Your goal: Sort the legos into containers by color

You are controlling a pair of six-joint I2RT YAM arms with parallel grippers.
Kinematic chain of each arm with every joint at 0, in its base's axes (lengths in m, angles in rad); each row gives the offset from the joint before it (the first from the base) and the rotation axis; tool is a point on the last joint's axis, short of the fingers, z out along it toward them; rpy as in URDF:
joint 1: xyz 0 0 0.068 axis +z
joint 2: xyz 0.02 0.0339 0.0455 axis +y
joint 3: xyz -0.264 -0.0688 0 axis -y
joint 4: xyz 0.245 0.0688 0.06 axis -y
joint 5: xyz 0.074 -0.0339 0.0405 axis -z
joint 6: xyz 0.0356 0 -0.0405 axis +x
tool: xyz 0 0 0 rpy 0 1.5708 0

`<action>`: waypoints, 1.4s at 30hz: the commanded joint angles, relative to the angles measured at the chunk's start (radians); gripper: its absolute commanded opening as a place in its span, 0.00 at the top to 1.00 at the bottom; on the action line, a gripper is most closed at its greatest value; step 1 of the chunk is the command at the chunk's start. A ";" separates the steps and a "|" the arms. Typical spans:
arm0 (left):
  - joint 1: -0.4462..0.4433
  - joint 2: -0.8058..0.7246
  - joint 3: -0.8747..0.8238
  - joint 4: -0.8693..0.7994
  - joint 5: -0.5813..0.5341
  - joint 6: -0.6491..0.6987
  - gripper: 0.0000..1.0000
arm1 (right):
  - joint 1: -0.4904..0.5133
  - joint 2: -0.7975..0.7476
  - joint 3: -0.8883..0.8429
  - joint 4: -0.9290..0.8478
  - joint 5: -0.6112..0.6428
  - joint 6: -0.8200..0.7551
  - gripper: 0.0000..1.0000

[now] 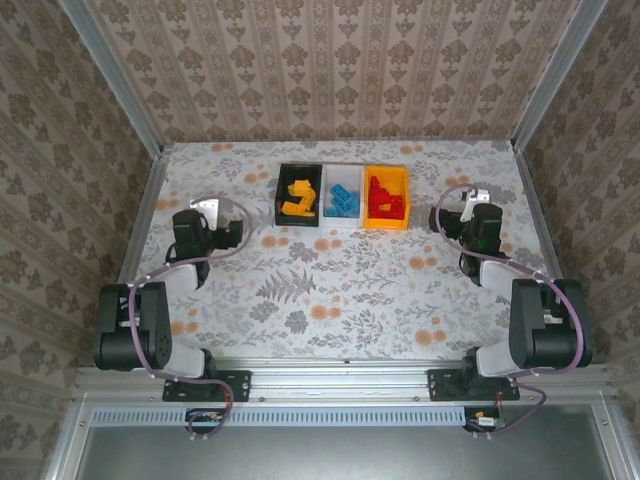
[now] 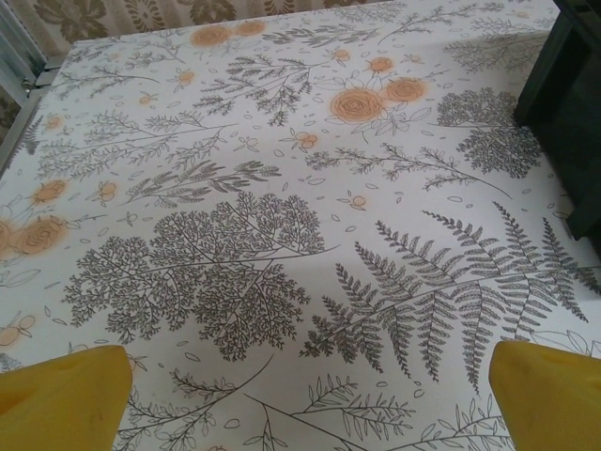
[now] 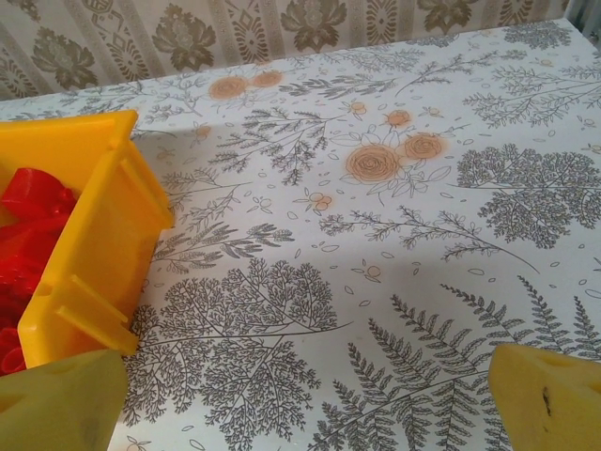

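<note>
The left gripper (image 1: 207, 208) hangs over the left side of the table (image 1: 320, 300) with its jaws spread wide. In the left wrist view its yellow fingertips (image 2: 66, 399) sit far apart with bare floral tabletop between them, and they grip nothing. The right gripper (image 1: 478, 202) is spread just as wide and empty over the right side. In its wrist view one fingertip (image 3: 61, 404) lies near the corner of the orange-yellow bin (image 3: 103, 235), and the top view shows the two apart. The three containers stand in a touching row at the far middle of the table. The black bin (image 1: 283, 190) holds the orange-yellow legos (image 1: 300, 198), the white bin (image 1: 343, 170) holds the blue legos (image 1: 345, 200), and the orange-yellow bin holds the red legos (image 1: 386, 203).
</note>
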 commanded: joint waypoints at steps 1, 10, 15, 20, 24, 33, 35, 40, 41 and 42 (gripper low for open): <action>0.021 0.017 -0.029 0.095 0.074 0.015 0.00 | 0.004 0.000 -0.028 0.047 -0.013 0.011 0.00; 0.042 0.043 -0.080 0.197 0.172 0.029 0.00 | 0.007 -0.034 -0.099 0.144 0.005 0.013 0.00; 0.052 0.050 -0.097 0.240 0.088 -0.018 0.00 | 0.017 -0.034 -0.140 0.203 0.018 0.004 0.00; 0.063 0.057 -0.108 0.268 0.012 -0.063 0.00 | 0.028 -0.084 -0.197 0.285 0.052 0.002 0.00; 0.054 0.062 -0.121 0.294 -0.042 -0.073 0.00 | 0.040 -0.096 -0.239 0.349 0.083 -0.001 0.00; 0.027 0.098 -0.128 0.333 -0.026 -0.030 0.00 | 0.064 -0.082 -0.319 0.502 0.119 -0.018 0.00; 0.025 0.099 -0.128 0.334 -0.028 -0.030 0.00 | 0.079 -0.050 -0.329 0.543 0.108 -0.038 0.00; 0.021 0.099 -0.130 0.337 -0.037 -0.027 0.00 | 0.121 0.057 -0.335 0.650 0.093 -0.096 0.00; 0.020 0.100 -0.130 0.337 -0.038 -0.025 0.00 | 0.126 0.079 -0.330 0.660 0.093 -0.103 0.00; 0.020 0.100 -0.130 0.338 -0.038 -0.026 0.00 | 0.131 0.099 -0.324 0.668 0.094 -0.108 0.00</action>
